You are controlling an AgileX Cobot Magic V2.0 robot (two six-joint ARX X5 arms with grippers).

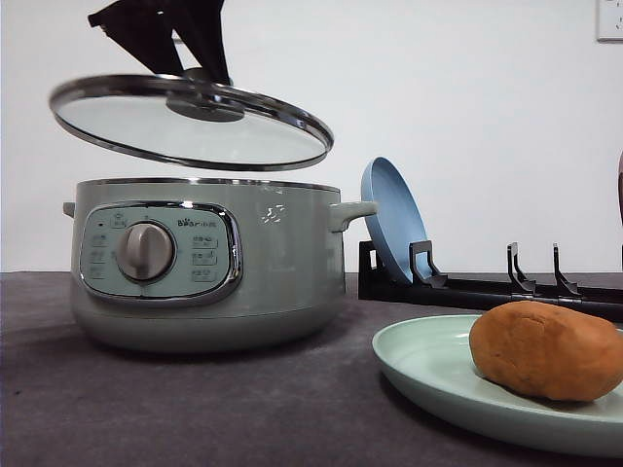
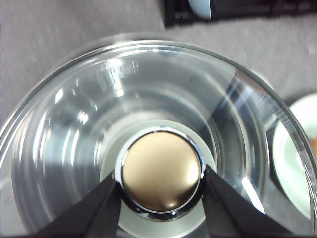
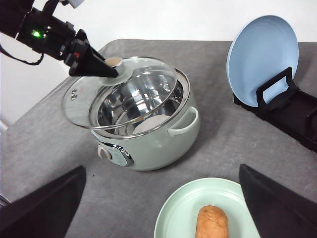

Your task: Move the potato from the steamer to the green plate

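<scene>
- Left claw is clamped on the gold knob of the glass lid, one dark finger on each side of the chrome collar, as the left wrist view shows.
- Lid hangs clear above the steamer, slightly tilted, rim not touching the pot. My read: it is held up to keep the pot mouth open for the other arm.
- Right claw is spread wide with nothing in it; the two dark fingers frame the right wrist view on either side, hovering over the green plate.
- Potato already lies on the green plate, sitting on the plate's surface, well apart from the steamer.
- Steamer bowl looks empty in the right wrist view: bare shiny metal with a pale disc at the bottom.
- Judgement: transfer itself looks done; what's likely left is lid back on and arms clear.
- Blue plate stands on edge in the black dish rack behind, out of the way.
- Risk: the lid hangs from a knob pinch only, so it could swing or clip the rim when lowered.
- Everything sits on the grey tabletop.
</scene>
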